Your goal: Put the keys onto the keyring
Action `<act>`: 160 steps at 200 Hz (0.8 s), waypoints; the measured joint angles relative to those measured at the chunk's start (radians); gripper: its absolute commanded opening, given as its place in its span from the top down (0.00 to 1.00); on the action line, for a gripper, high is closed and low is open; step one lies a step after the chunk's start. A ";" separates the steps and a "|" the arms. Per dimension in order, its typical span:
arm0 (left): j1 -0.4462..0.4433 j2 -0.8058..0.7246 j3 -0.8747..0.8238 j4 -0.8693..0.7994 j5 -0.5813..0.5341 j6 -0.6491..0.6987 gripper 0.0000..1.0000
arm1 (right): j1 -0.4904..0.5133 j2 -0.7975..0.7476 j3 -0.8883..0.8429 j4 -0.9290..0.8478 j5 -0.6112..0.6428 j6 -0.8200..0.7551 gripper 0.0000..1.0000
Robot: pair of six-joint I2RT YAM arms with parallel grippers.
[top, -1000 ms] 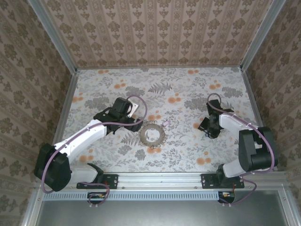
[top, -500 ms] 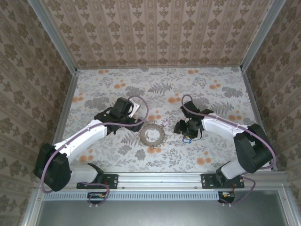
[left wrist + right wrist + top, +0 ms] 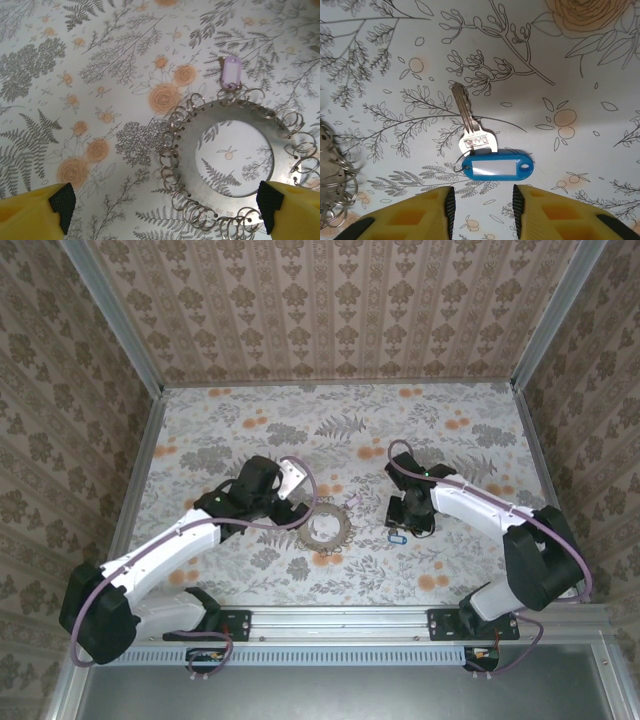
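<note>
Left claw (image 3: 165, 202) wide open near the keyring (image 3: 230, 111); right claw (image 3: 482, 202) parted, empty, just beside the blue-tagged key (image 3: 476, 138)

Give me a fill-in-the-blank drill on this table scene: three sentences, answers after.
The key on the table carries a ____ tag. The round metal plate is edged with many small wire ____. The right gripper near the key is ____.
Missing: blue; rings; open.
</note>
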 measured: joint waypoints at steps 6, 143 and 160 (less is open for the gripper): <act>-0.002 -0.002 -0.003 0.004 0.008 0.003 0.06 | 0.005 0.008 0.000 0.002 0.000 0.000 0.61; 0.129 -0.138 -0.045 -0.018 0.277 -0.124 0.11 | 0.246 -0.002 -0.083 0.330 -0.206 -0.385 0.64; 0.203 -0.174 -0.076 -0.019 0.330 -0.190 0.11 | 0.275 -0.009 -0.124 0.369 -0.237 -0.415 0.64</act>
